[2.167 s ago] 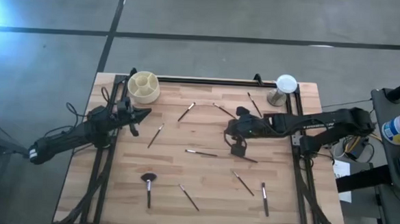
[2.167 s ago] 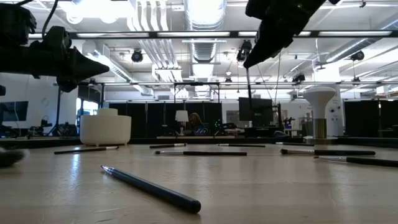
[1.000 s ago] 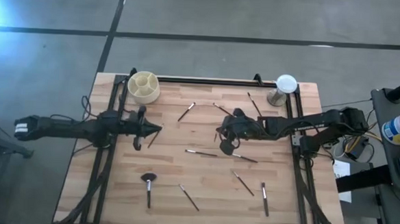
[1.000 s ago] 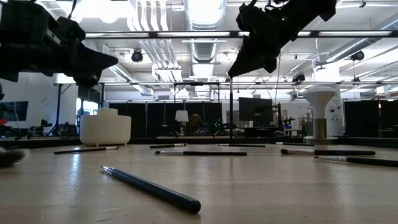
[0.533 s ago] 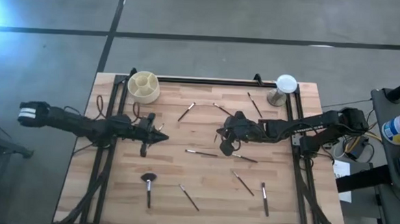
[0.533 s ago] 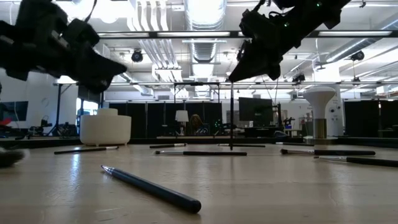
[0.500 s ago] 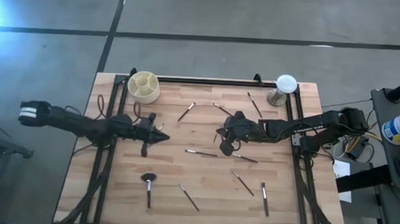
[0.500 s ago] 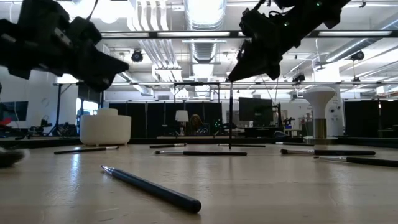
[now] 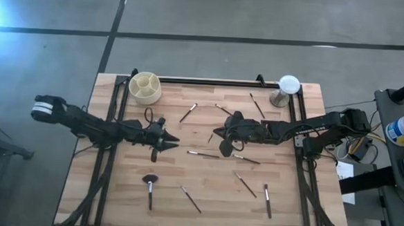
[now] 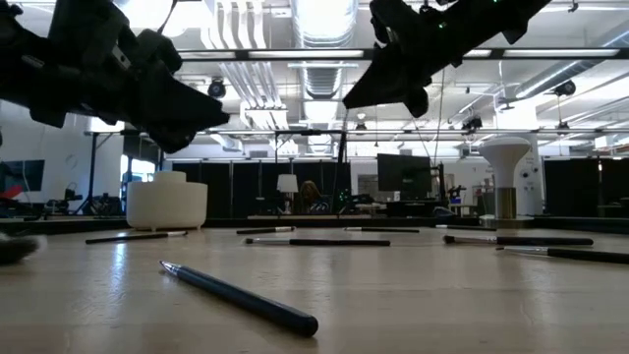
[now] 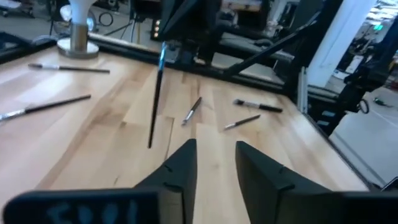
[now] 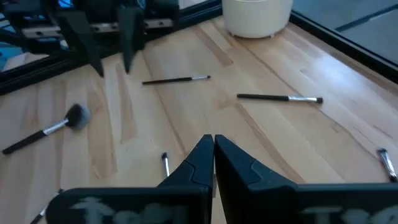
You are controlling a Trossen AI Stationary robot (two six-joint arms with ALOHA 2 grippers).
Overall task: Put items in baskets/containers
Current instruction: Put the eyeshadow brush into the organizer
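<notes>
At tabletop (image 9: 204, 196) centre, the right tool (image 9: 221, 136), closed, dangles a brush (image 11: 155, 93) upright toward the open left tool (image 9: 174, 142), apparently for handover.

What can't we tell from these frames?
- Cup contents: the compartments are too small in the high view, the low view shows only its wall, and the right wrist view crops its rim.
- Right claw grip on the hanging brush: the contact is hidden by its own fingers in the right wrist view and lost in the dark claw in the left wrist view.
- Dark blob: blurred and cut off by the low view's left edge.
</notes>
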